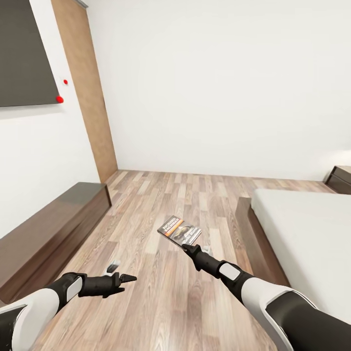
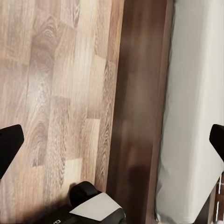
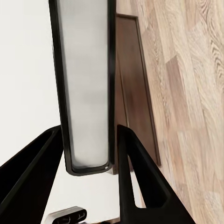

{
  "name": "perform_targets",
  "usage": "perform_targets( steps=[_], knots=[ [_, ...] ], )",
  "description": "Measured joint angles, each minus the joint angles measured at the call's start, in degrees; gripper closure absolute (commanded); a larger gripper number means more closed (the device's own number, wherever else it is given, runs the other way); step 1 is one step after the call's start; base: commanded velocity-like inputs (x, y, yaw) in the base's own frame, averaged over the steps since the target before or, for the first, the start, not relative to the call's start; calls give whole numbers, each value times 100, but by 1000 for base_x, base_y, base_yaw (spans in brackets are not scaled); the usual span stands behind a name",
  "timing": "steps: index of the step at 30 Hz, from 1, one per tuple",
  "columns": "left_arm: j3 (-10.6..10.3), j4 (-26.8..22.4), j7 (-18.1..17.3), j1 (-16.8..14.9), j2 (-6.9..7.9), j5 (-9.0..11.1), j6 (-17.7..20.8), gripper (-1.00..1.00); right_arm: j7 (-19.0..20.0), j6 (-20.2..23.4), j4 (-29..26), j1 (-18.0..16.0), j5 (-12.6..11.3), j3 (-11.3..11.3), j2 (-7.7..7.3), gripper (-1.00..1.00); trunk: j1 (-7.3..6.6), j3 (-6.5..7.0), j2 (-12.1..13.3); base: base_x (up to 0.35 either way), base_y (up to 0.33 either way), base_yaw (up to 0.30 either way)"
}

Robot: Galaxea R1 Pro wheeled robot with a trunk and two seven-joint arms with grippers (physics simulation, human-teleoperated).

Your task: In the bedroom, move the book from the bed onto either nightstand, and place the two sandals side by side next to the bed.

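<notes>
Two arms of mine reached out over the pale wood-plank floor (image 1: pixel 165 204) in the lower half of the head view. My right gripper (image 1: pixel 187 246), just right of centre, was clenched on the small thin paperback book (image 1: pixel 179 230) with its dark cover, orange band and white title text; the book stuck out above the floor, tilted. In the right wrist view the book (image 3: pixel 86 84) appeared edge-on as a pale slab with a dark rim, pinched between my two black fingers (image 3: pixel 135 182).

My left gripper (image 1: pixel 127 279), at the lower left of the head view, was released and held nothing; in the left wrist view its black fingertips (image 2: pixel 9 144) sat far apart at opposite edges of the frame.

The large low bed (image 1: pixel 312 234) with its off-white mattress and dark brown frame filled the right side of the head view. A small dark brown nightstand (image 1: pixel 340 178) peeked in at the right edge beyond it. A long low dark wooden bench (image 1: pixel 48 229) ran along the white wall at the left.
</notes>
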Motion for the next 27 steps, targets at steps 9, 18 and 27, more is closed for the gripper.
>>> perform_targets(
  steps=[9,18,27],
  knots=[
    [0,2,3,0,7,0,2,-100,-1,-2,1,0,5,12,3,100,0,0,0,200,0,0],
    [0,-1,4,0,8,0,3,-100,-1,-5,2,0,10,20,3,100,0,0,0,203,0,0],
    [0,0,2,0,9,0,3,-100,-5,-6,2,1,15,22,3,100,0,0,0,204,0,0]
  ],
)
